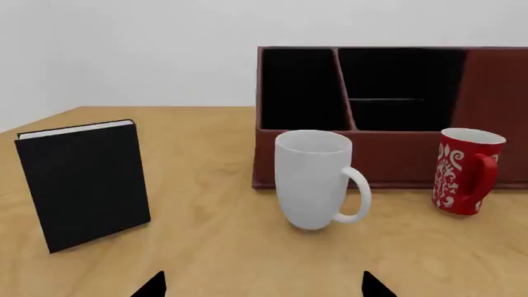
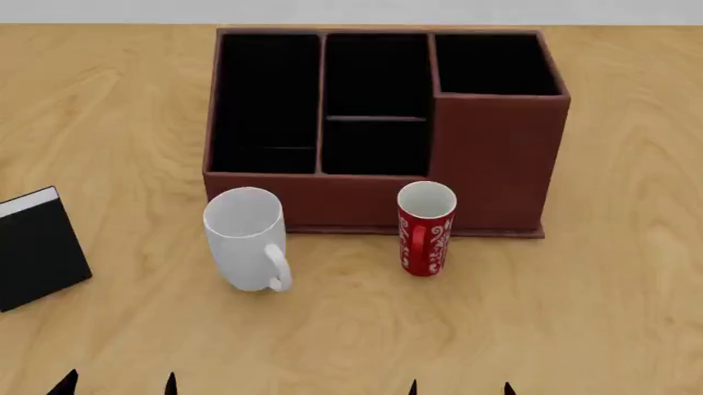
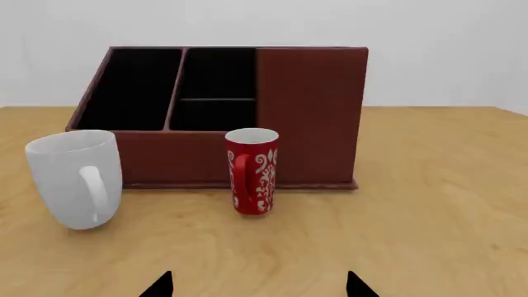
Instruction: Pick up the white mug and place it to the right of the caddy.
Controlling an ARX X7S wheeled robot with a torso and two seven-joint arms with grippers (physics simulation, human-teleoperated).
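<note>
The white mug (image 2: 246, 237) stands upright on the wooden table just in front of the caddy's left half, its handle angled to my right and toward me. It also shows in the left wrist view (image 1: 315, 178) and the right wrist view (image 3: 76, 177). The dark red-brown caddy (image 2: 495, 164) stands behind it with black-lined compartments, its right section taller; it shows too in the wrist views (image 1: 486, 93) (image 3: 310, 105). My left gripper (image 2: 118, 385) is open and empty near the table's front, short of the mug. My right gripper (image 2: 459, 388) is open and empty, short of the red mug.
A slim red mug with white swirls (image 2: 425, 228) stands in front of the caddy, right of the white mug. A small black book (image 2: 35, 251) stands upright at the left. Bare wooden table (image 2: 626, 271) lies right of the caddy.
</note>
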